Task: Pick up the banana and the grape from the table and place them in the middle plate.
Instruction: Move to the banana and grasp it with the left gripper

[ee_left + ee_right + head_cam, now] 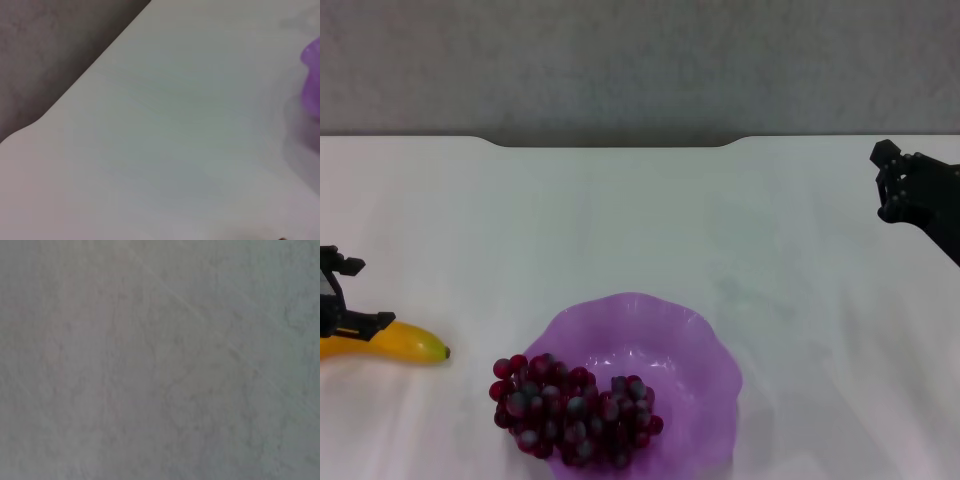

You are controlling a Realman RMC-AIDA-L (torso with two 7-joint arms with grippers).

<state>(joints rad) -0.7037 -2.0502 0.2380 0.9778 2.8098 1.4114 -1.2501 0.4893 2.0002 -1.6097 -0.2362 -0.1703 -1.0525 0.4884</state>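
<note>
The banana (pixel 408 344) lies on the white table (pixel 640 220) at the near left, its dark tip pointing toward the middle plate. My left gripper (pixel 362 293) hangs over the banana's left part, open, its near finger (pixel 375 321) right at the fruit's top edge. The grape (pixel 570 408) bunch rests in the near left part of the purple scalloped middle plate (pixel 690 350), some berries over the rim. The left wrist view catches the middle plate's rim (pixel 311 75). My right gripper (pixel 883 183) stands shut at the far right, apart from everything.
The table's notched far edge (pixel 620 143) runs across the back, with a grey wall behind it. Bare tabletop stretches between the plate and the right arm. The right wrist view shows only grey wall (pixel 160 360).
</note>
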